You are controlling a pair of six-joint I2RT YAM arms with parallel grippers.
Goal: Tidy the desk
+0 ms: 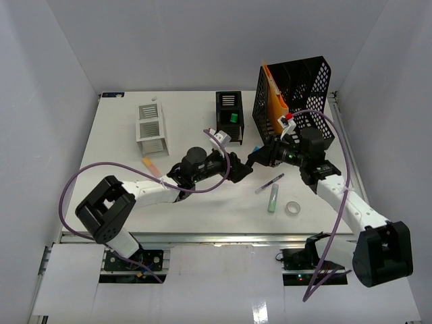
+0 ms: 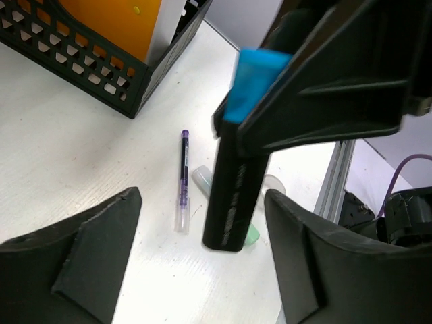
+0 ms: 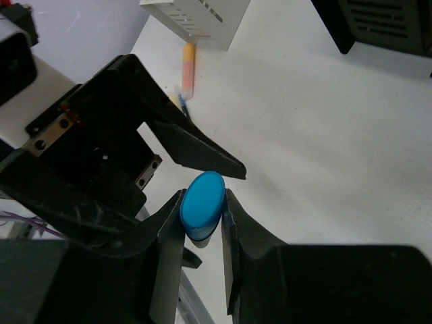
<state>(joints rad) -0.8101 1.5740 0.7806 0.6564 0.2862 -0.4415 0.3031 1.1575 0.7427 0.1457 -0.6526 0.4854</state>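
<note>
Over the middle of the white desk [image 1: 196, 206] my two grippers meet tip to tip. My right gripper [image 3: 202, 196] is shut on a black marker with a blue cap [image 3: 202, 204], pinching it just below the cap. In the left wrist view the marker's black barrel [image 2: 236, 196] hangs down between the fingers of my left gripper [image 2: 202, 196], which is open, with a gap on each side of the barrel. From above, the left gripper [image 1: 241, 170] and right gripper [image 1: 255, 159] sit close together, the marker showing between them.
A purple pen [image 1: 269, 183], a green highlighter [image 1: 272, 199] and a tape roll [image 1: 292, 208] lie right of centre. An orange highlighter [image 1: 151, 164] lies left. Behind stand a white mesh organiser [image 1: 151, 127], a small black organiser [image 1: 229, 108] and a black file basket [image 1: 304, 88] holding an orange folder [image 1: 275, 98].
</note>
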